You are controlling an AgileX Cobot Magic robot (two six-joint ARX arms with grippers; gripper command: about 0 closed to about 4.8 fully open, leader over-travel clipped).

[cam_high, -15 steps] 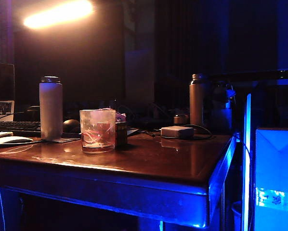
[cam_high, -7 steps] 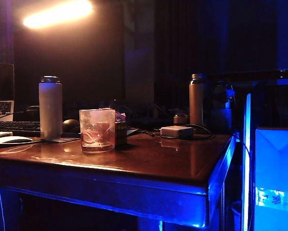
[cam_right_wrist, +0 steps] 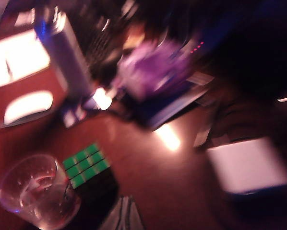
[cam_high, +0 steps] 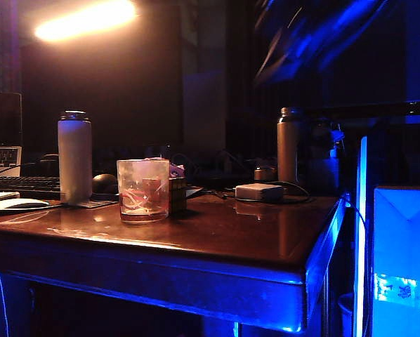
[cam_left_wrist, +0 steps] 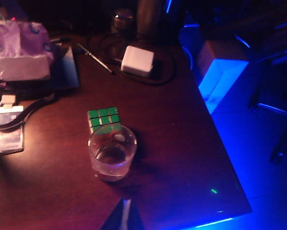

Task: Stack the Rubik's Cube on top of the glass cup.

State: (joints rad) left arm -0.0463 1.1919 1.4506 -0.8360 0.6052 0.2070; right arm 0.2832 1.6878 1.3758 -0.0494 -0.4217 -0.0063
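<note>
Rubik's Cube (cam_left_wrist: 104,119) touching glass cup (cam_left_wrist: 112,153) on table (cam_left_wrist: 172,143), right gripper (cam_right_wrist: 125,215) fingers pressed together above, left gripper (cam_left_wrist: 124,216) fingers also pressed together

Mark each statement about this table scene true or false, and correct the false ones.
1. The Rubik's Cube sits on the table right beside the glass cup. True.
2. The cube already rests on top of the cup. False: it is still on the table.
3. The cube's top face shows green squares. True.
4. The glass cup lies tipped on its side. False: it stands upright, mouth up.
5. The right tool holds the cube. False: it is shut on nothing, above the table near the cube.
6. The left tool grips the cup. False: it hangs clear of it.
</note>
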